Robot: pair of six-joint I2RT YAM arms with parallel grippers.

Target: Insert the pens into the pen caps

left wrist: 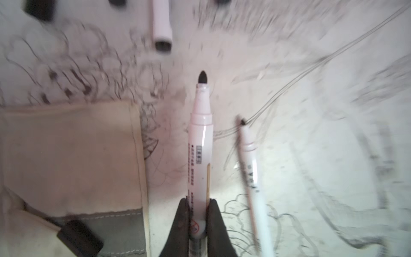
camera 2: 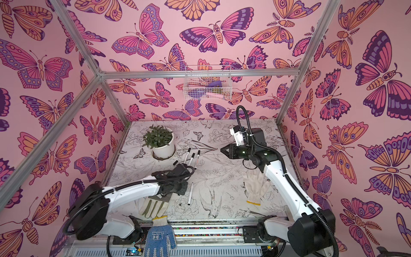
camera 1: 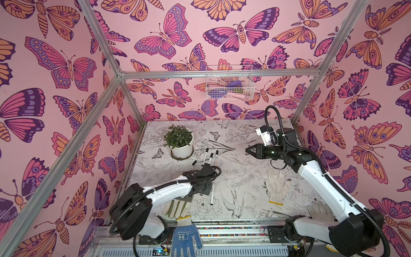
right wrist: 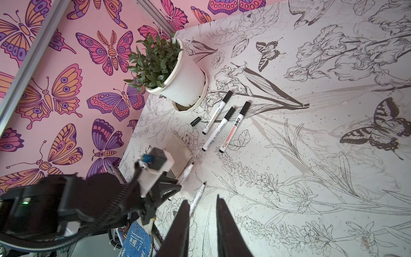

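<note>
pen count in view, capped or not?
5. Three capped pens lie side by side near the pot; one uncapped pen is in the left jaws; another lies on the table beside it. Left arm may hide more.

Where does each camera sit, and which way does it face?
Both top views: high up, looking down at the table; left arm and right arm show.
Left wrist: on the left arm, looking down along the left tool, shut on a pen.
Right wrist: on the right arm, looking past the open right tool at three capped pens.
Shared: right wrist and top views show those pens.
</note>
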